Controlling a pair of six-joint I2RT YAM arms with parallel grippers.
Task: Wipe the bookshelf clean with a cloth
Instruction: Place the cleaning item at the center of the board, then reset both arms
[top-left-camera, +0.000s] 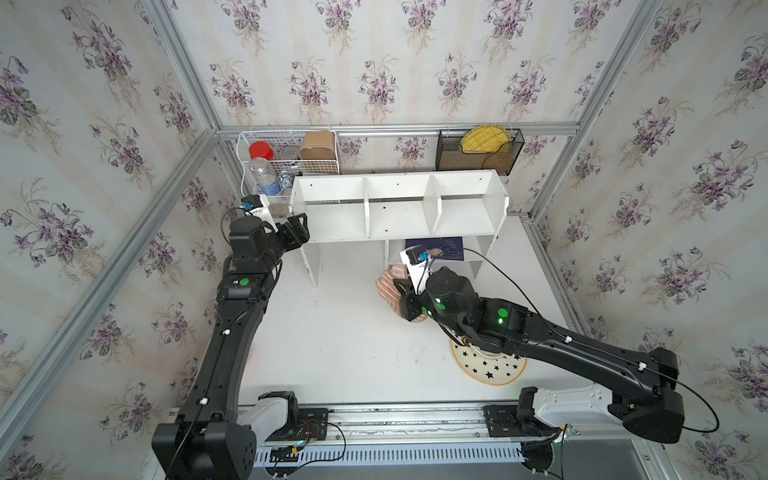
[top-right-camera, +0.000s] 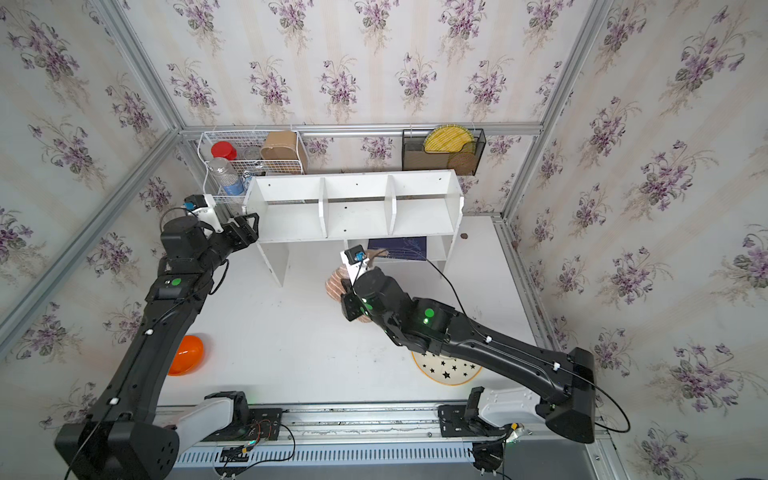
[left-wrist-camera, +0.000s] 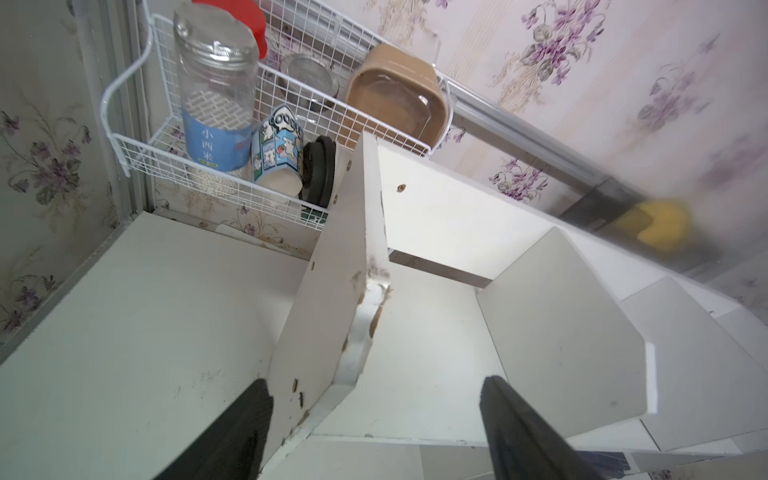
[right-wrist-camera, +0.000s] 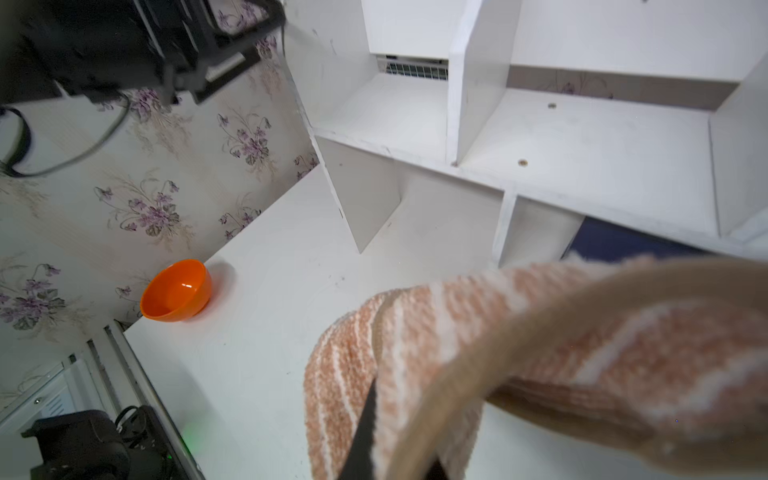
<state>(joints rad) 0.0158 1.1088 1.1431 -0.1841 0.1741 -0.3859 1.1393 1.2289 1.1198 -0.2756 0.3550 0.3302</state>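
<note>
With the right gripper (top-left-camera: 405, 297) clenched on the cloth (top-left-camera: 387, 286) just before the bookshelf (top-left-camera: 399, 220) and the left gripper (left-wrist-camera: 376, 390) released astride its end panel, the wiping step seems over: next, the cloth must go down onto the table.

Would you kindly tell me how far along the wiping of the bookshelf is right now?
Done: the cloth is off the table, clamped in the right gripper. In hand: it hangs in front of the bookshelf's lower shelf, apparently touching no board; the open left gripper straddles the left end panel. Left: putting the cloth down on the table and drawing the arms back.
</note>
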